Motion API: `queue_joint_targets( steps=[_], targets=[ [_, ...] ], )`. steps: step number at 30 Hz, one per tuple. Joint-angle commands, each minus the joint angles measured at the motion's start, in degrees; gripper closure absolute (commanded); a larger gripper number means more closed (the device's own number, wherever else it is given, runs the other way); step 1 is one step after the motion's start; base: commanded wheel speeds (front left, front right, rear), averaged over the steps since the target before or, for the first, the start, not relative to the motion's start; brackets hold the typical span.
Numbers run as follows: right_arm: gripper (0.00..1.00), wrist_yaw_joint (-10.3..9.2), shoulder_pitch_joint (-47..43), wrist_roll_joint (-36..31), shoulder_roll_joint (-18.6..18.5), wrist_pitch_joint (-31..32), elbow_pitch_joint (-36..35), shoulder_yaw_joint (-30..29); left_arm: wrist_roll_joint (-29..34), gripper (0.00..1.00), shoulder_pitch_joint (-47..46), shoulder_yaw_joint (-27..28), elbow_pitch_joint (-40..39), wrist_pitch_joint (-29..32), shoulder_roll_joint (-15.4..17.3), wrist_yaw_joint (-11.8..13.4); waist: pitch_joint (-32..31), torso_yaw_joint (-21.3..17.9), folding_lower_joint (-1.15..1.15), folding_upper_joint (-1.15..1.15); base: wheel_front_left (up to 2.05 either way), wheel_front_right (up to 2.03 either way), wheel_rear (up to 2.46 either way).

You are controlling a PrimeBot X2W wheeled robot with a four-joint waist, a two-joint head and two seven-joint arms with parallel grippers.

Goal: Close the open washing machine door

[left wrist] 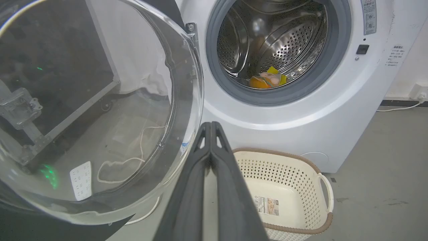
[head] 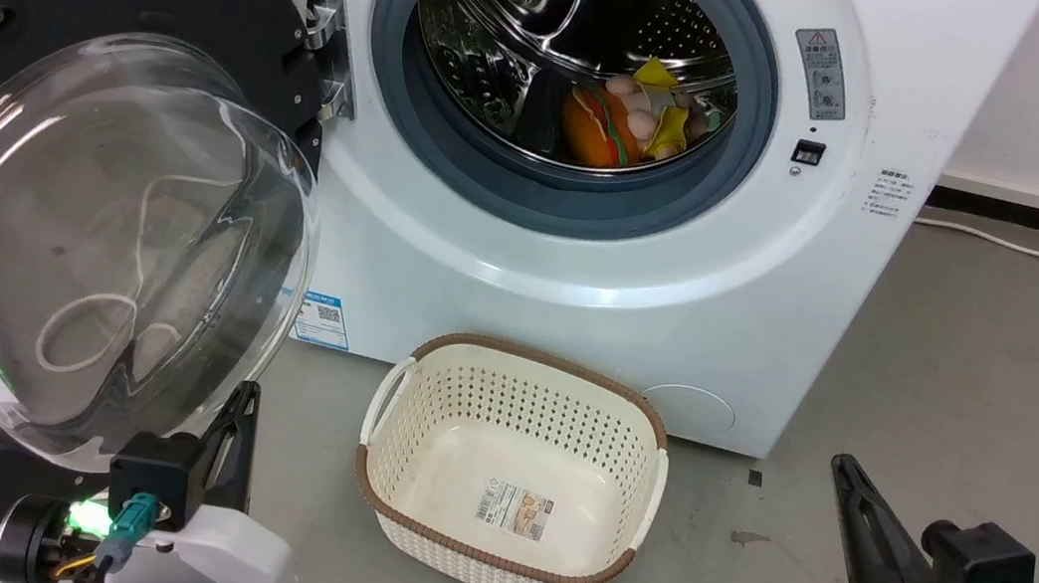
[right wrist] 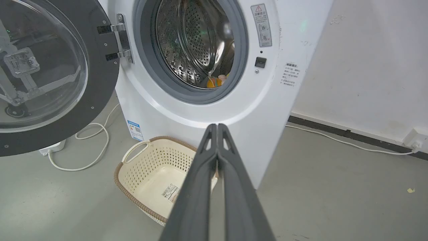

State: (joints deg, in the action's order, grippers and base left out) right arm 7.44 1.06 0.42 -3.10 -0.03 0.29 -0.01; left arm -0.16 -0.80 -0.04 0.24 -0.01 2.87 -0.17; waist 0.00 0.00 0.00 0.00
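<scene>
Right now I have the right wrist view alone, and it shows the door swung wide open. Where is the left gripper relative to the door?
Observer: In the head view, the left gripper is just under the bulging glass of the washing machine door, with its fingers together. I can't tell if it touches.
Operator: I see a scrap of orange in the drum. What is it?
Observer: The head view shows orange and yellow items piled low inside the washing machine.
Operator: And my own gripper?
Observer: The right gripper is low at the right, above the floor. It is to the right of the cream basket and well away from the door.
</scene>
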Motion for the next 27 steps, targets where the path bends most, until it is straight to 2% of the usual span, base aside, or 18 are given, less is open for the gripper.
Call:
queue_joint_targets(
  steps=[1, 22, 23, 27],
  targets=[
    [1.0, 0.05, -1.1, -0.4, 0.2, 0.0, -0.3, 0.0, 0.2, 1.0, 0.8, 0.0, -0.2, 0.0, 0.0, 0.2, 0.0, 0.0, 0.0, 0.0, 0.0, 0.0, 0.0],
    [1.0, 0.05, -1.1, -0.4, 0.2, 0.0, -0.3, 0.0, 0.2, 1.0, 0.8, 0.0, -0.2, 0.0, 0.0, 0.2, 0.0, 0.0, 0.0, 0.0, 0.0, 0.0, 0.0],
    [0.0, 0.0, 0.0, 0.0, 0.0, 0.0, 0.0, 0.0, 0.0, 0.0, 0.0, 0.0, 0.0, 0.0, 0.0, 0.0, 0.0, 0.0, 0.0, 0.0, 0.0, 0.0, 0.0],
    [0.0, 0.0, 0.1, 0.2, 0.0, -0.1, 0.1, 0.0, 0.0, 0.0, -0.1, -0.1, 0.1, -0.1, 0.0, 0.0, 0.0, 0.0, 0.0, 0.0, 0.0, 0.0, 0.0]
  ],
)
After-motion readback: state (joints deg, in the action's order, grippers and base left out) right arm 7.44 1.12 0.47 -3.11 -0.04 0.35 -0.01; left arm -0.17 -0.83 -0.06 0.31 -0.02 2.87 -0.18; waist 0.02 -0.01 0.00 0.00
